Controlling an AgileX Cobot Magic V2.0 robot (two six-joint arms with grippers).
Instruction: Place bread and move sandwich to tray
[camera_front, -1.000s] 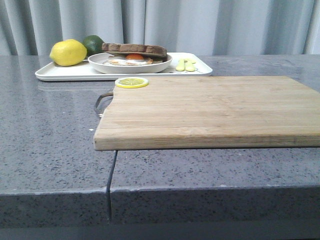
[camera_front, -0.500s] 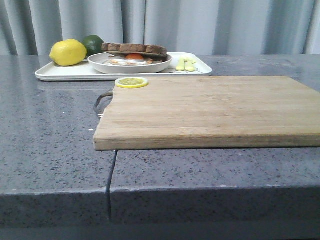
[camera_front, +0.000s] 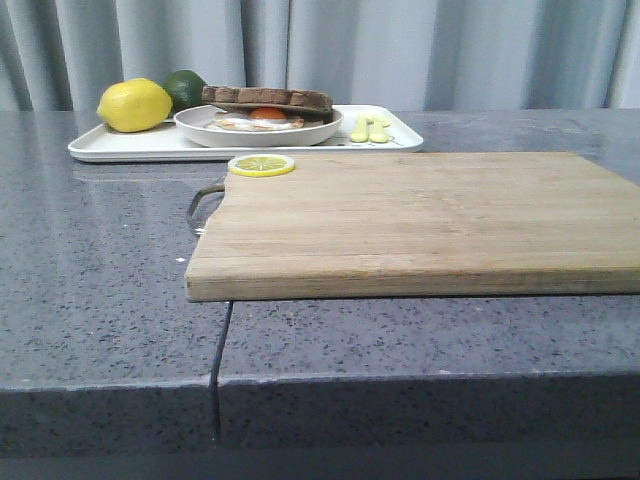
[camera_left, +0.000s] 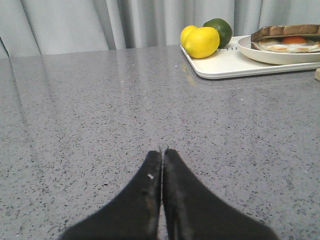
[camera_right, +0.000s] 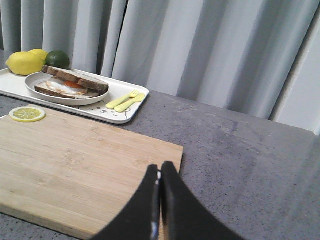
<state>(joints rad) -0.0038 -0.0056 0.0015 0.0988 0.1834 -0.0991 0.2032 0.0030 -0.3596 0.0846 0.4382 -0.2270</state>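
The sandwich, egg yolk showing, sits on its plate, already on the tray (beside lemon and lime); nothing there has shifted in the last second. Left gripper and right gripper are both closed, empty. The task looks finished.

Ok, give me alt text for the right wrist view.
A sandwich on a plate sits on a white tray with lemons, a lime and yellow cutlery. Nearer, a wooden board carries a lemon slice; the shut right gripper hangs over its edge.
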